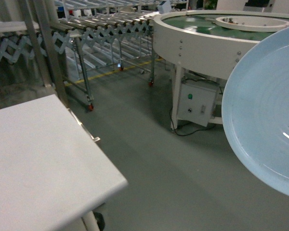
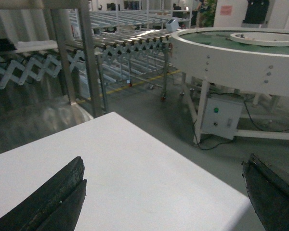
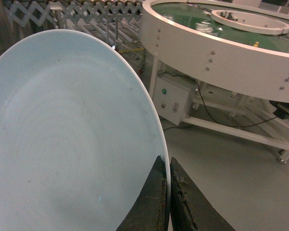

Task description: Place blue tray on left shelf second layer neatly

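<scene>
The blue tray (image 1: 265,115), a round pale-blue dish, is held up on edge at the right of the head view and hides whatever grips it. In the right wrist view the tray (image 3: 72,139) fills the left half, and my right gripper (image 3: 168,162) is shut on its rim, one dark finger on each side. My left gripper (image 2: 164,192) is open and empty above a white tabletop (image 2: 135,168). Shiny square steel posts of the left shelf (image 1: 48,53) rise at the far left; a white layer is in view between them.
A grey accordion-legged roller conveyor (image 1: 106,26) runs across the back. A big round white turntable (image 1: 207,43) with a green top stands back right, a control box (image 1: 195,102) beneath it. The white table (image 1: 38,159) fills the lower left; grey floor lies between.
</scene>
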Available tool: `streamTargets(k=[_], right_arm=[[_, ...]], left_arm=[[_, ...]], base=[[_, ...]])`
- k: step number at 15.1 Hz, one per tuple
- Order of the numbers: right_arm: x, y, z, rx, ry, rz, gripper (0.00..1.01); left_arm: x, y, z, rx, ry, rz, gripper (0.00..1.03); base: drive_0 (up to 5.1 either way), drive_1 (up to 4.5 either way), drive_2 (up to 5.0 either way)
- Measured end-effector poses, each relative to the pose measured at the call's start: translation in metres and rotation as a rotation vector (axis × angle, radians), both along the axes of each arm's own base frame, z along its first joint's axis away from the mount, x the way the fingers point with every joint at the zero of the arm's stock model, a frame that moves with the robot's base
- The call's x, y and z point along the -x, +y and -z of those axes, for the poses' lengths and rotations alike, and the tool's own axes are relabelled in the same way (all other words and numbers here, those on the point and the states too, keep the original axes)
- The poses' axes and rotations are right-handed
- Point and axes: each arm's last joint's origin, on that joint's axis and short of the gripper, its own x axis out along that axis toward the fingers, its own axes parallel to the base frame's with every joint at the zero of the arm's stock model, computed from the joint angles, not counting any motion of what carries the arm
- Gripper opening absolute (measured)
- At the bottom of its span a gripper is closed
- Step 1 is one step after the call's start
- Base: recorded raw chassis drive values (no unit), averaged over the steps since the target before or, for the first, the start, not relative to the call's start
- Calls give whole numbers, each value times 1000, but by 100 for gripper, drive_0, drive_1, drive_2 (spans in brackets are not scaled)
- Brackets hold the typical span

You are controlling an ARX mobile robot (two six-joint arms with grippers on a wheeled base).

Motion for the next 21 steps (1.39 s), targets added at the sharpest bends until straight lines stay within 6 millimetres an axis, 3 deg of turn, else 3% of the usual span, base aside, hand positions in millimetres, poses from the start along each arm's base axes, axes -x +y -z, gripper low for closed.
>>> streamTargets(k=[10,18,21], right_arm=[[0,0,0,0,1,0,2],[0,-1,0,0,1,5,2],[0,-1,0,0,0,2,2]], left_arm=[[0,0,0,0,1,-1,98],[0,0,0,0,0,0,98],[0,0,0,0,0,0,98]], base=[[345,-401,-401],[-158,-158,-158],[175,-87,-669]])
